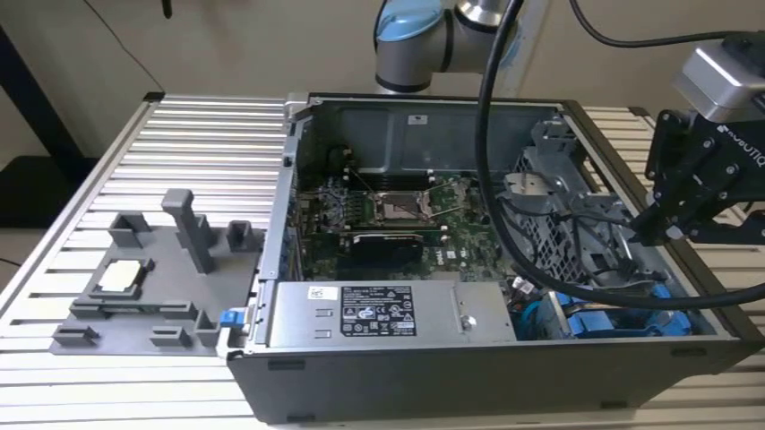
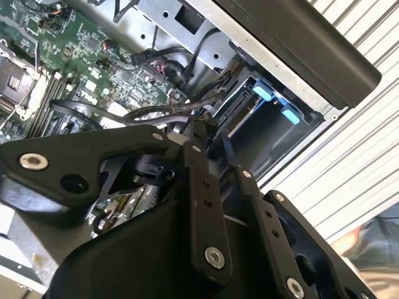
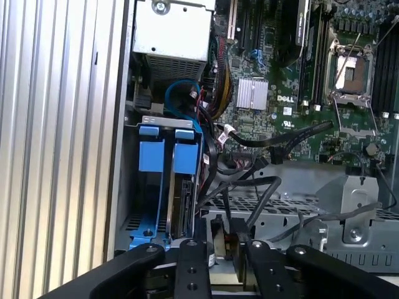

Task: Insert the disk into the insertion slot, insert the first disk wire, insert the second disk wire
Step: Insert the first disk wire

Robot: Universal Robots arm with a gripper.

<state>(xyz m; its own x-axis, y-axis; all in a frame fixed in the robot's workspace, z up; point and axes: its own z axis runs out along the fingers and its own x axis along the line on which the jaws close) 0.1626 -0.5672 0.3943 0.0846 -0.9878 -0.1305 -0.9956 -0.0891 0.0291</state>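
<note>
The disk (image 3: 181, 205) stands on edge in the insertion slot (image 3: 133, 222), at the case corner, its blue frame tab (image 3: 186, 156) next to another blue carrier (image 3: 151, 156). In the exterior view the blue frames (image 1: 622, 321) show at the case's near corner, on that view's right. My gripper (image 3: 224, 246) hovers just above the drive cage beside the disk, in the exterior view up over the case's right wall (image 1: 672, 235). It is closing on the connector end of a black disk wire (image 3: 249, 198) that loops out of the cable bundle. The wire's tip is hidden between the fingers (image 2: 201, 156).
Silver labelled power-supply box (image 1: 382, 313) lies along the case front. Motherboard (image 1: 395, 219) with open socket fills the middle. Loose black cables (image 3: 280, 138) cross the board and grey drive cage (image 1: 574, 202). A grey fixture (image 1: 156, 278) stands on the slatted table at the exterior view's left.
</note>
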